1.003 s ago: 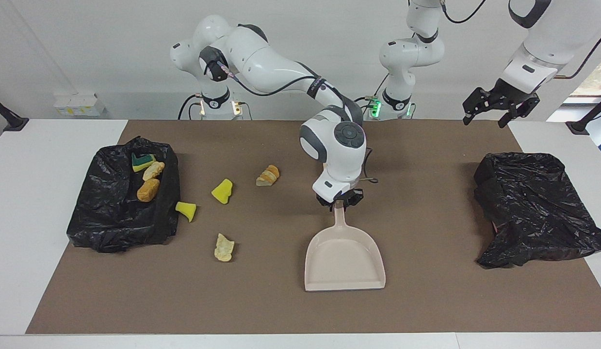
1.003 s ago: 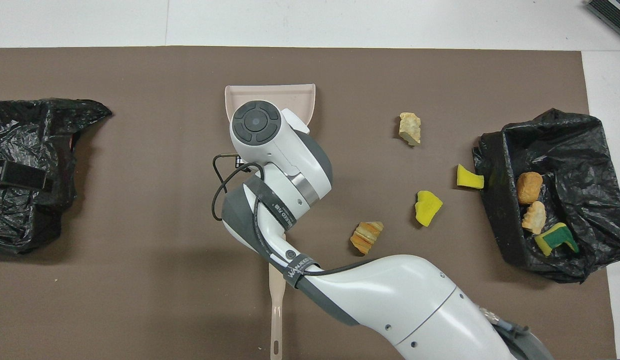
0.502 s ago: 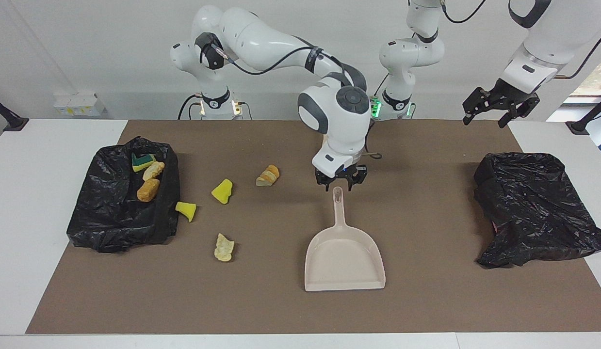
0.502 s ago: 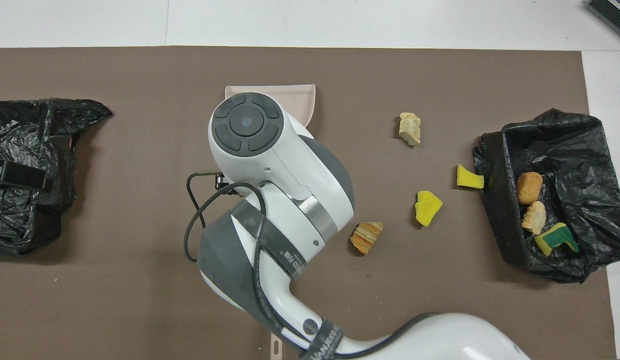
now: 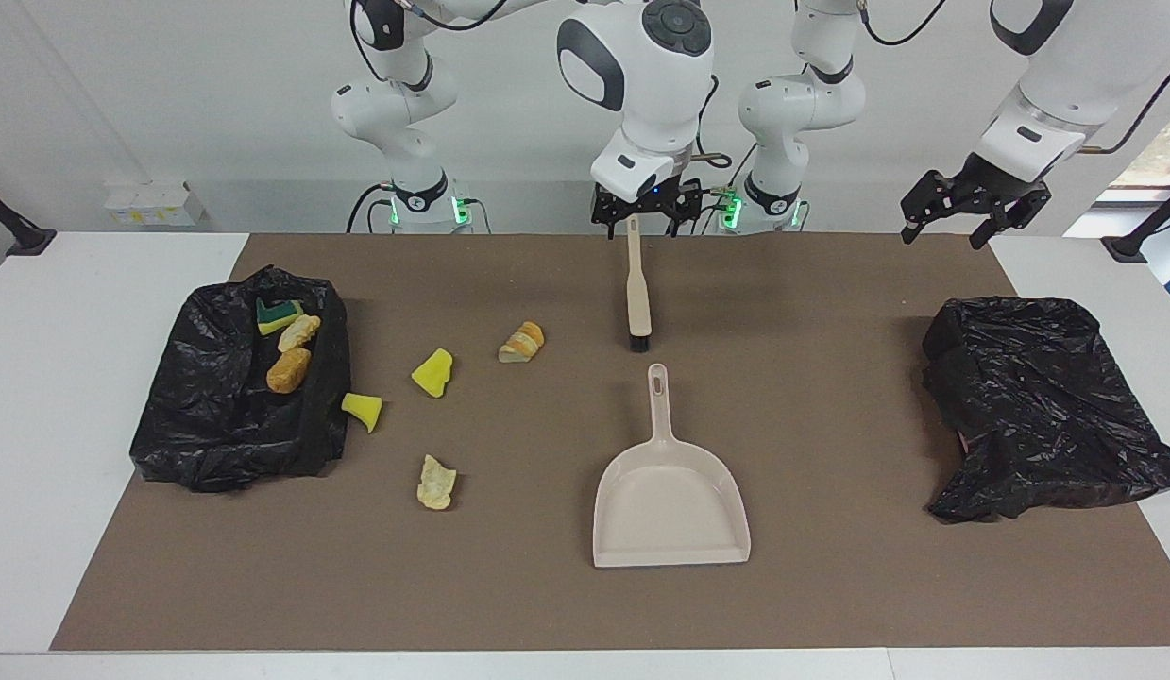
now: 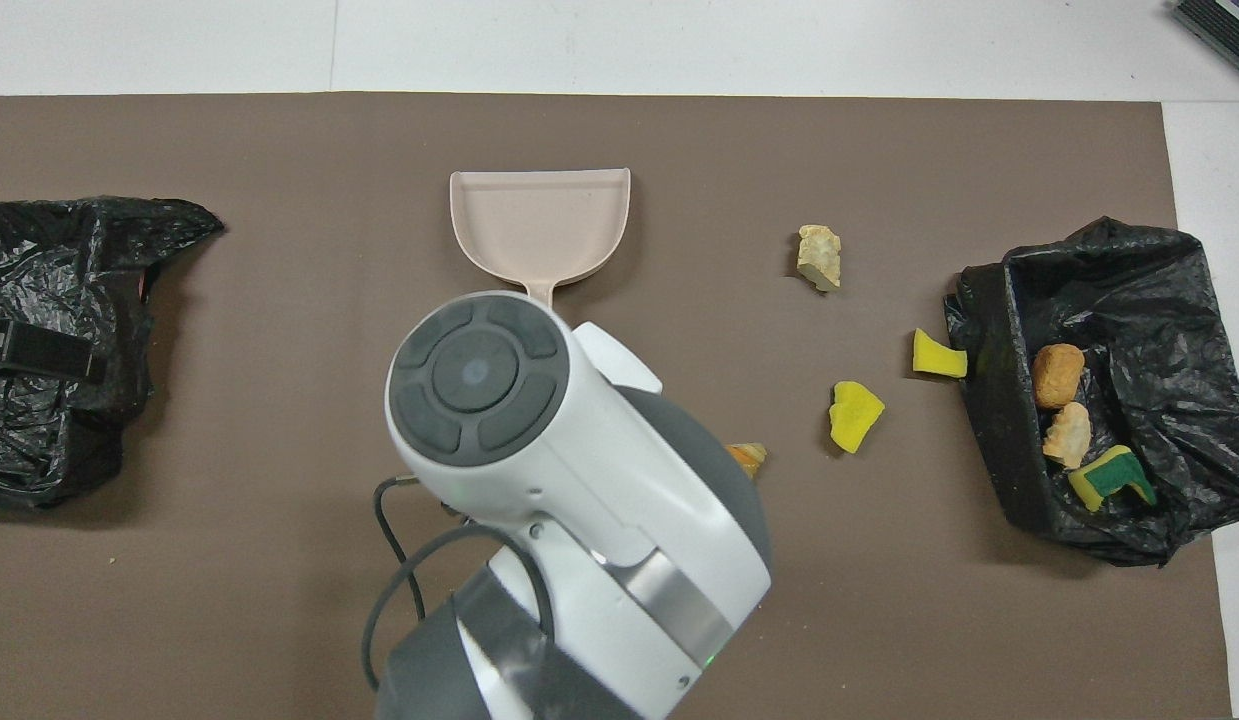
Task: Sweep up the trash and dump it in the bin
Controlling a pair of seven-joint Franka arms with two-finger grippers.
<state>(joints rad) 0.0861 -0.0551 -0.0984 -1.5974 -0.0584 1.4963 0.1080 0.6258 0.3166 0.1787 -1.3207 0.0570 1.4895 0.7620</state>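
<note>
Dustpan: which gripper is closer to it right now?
Right. The right gripper is raised over the brush, which lies just nearer the robots than the dustpan. The left gripper waits up at the left arm's end of the table.

No readable text, labels, brands, numbers or signs anywhere: none on the arms, bags, dustpan, brush or tabletop.
</note>
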